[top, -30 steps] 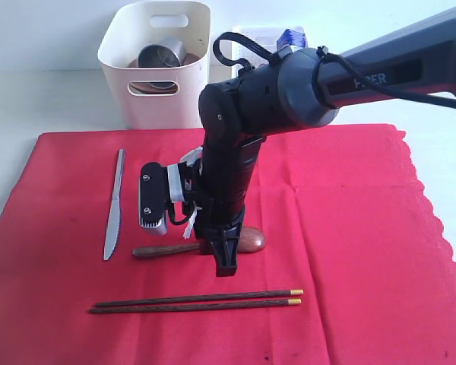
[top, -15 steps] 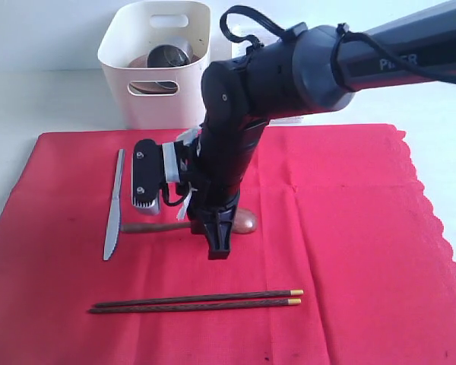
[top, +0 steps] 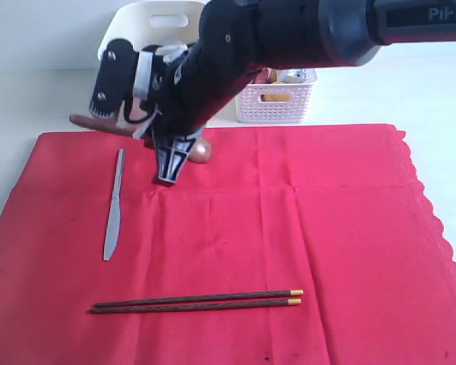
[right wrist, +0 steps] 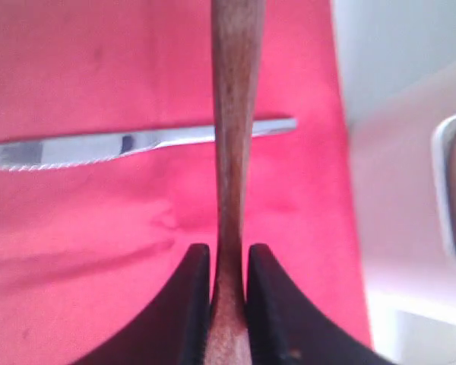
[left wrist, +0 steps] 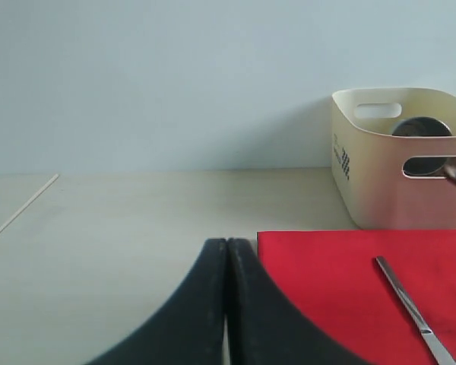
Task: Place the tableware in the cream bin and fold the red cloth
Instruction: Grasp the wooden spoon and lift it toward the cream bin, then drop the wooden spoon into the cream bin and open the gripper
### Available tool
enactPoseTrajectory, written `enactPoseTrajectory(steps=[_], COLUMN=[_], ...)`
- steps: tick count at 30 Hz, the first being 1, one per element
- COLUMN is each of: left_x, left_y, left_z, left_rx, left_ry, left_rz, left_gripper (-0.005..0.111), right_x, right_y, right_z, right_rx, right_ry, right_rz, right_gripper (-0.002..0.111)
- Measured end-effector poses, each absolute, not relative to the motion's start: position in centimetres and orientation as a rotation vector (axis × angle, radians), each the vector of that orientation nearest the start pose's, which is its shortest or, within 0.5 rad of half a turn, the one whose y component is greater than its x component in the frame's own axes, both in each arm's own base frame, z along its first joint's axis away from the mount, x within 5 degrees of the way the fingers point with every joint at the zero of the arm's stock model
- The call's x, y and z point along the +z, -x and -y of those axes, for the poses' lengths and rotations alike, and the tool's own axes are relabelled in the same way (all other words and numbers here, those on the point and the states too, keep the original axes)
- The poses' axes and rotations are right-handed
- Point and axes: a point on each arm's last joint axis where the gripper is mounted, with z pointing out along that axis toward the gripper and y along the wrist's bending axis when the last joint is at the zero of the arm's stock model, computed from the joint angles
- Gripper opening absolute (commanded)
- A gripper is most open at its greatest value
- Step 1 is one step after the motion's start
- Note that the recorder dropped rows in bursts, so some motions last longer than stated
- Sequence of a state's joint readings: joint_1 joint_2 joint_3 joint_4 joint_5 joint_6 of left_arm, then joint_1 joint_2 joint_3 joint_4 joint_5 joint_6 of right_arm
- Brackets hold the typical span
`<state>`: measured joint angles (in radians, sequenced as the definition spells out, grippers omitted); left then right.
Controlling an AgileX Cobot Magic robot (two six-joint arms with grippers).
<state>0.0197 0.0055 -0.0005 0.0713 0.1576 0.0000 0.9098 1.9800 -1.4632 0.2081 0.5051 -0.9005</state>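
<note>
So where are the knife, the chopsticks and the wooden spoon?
silver table knife (top: 115, 205), exterior view, middle of its length.
dark chopsticks (top: 197, 298), exterior view, mid-shaft of the upper stick.
brown wooden spoon (right wrist: 232, 144), right wrist view, middle of the handle.

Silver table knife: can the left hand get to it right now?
Probably yes. The left hand is shut and empty; the knife lies bare on the red cloth. The right hand, holding the wooden spoon, hangs near one end.
</note>
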Motion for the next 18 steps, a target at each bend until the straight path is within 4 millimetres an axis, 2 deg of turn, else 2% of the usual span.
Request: enactPoseTrajectory(steps=[5, 12, 15, 18], left_x=[19.9, 19.9, 19.9, 19.9], left_y=[-5.7, -5.7, -5.7, -5.7], left_z=[-0.2, -0.2, -0.2, -0.2], left_rx=[0.078, 0.078, 0.078, 0.078], left_ry=[-0.033, -0.033, -0.033, -0.033], left_rz=[-1.646, -1.646, -1.646, -1.646], left_gripper=[0.000, 0.000, 0.000, 0.000], right_x=[24.5, 29.2, 30.0, 29.5], right_y=[-28.9, -33.3, -34.9, -36.3], right_z=[-36.0, -35.0, -34.7, -35.2], right_rx=[0.229, 0.293, 0.316, 0.312], right_ry=[1.589, 1.153, 1.023, 0.963], right_rz=[-1.615, -1.564, -1.560, -1.552], right_gripper=[0.000, 0.000, 0.000, 0.000])
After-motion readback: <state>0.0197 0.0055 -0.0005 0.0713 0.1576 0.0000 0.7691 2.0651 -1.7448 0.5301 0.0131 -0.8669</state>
